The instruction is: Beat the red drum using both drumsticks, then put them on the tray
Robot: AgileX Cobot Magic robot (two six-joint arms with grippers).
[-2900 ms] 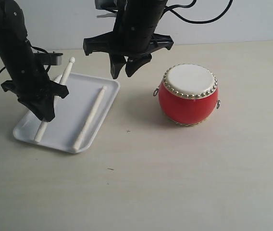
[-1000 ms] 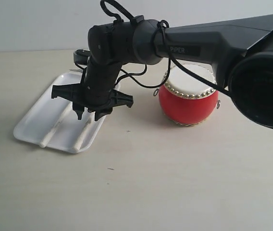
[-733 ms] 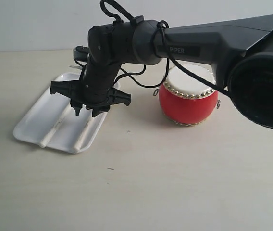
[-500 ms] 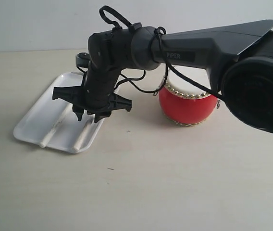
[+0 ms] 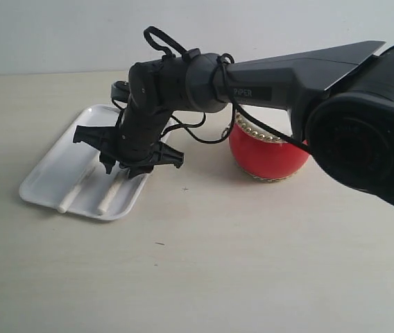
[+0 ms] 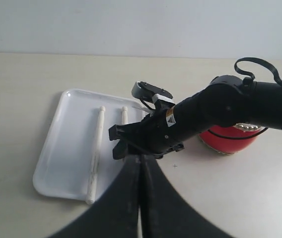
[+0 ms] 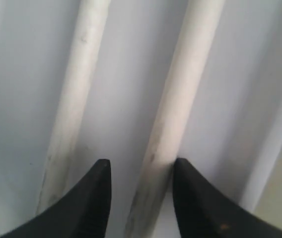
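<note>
Both pale drumsticks lie side by side in the white tray [image 5: 51,170], their near ends showing as one drumstick [image 5: 65,202] and the other drumstick [image 5: 105,202]. My right gripper [image 5: 122,168] reaches across and is low over the tray. In the right wrist view the right gripper [image 7: 141,161] is open and straddles one drumstick [image 7: 180,99]; one finger touches it. The second drumstick [image 7: 76,84] lies beside it. The red drum [image 5: 266,156] stands to the right of the tray, partly hidden by the arm. My left gripper [image 6: 141,159] is shut and empty, high above the table.
The black right arm [image 5: 287,69] spans the scene from the right edge to the tray. From the left wrist view I see the tray [image 6: 66,134], a drumstick [image 6: 96,144] and the drum [image 6: 228,144] below. Bare beige table lies in front.
The left arm has left the exterior view and the right arm has come over the tray. In the last second the right gripper sank lower, and the nearer stick's end shifted slightly left.
</note>
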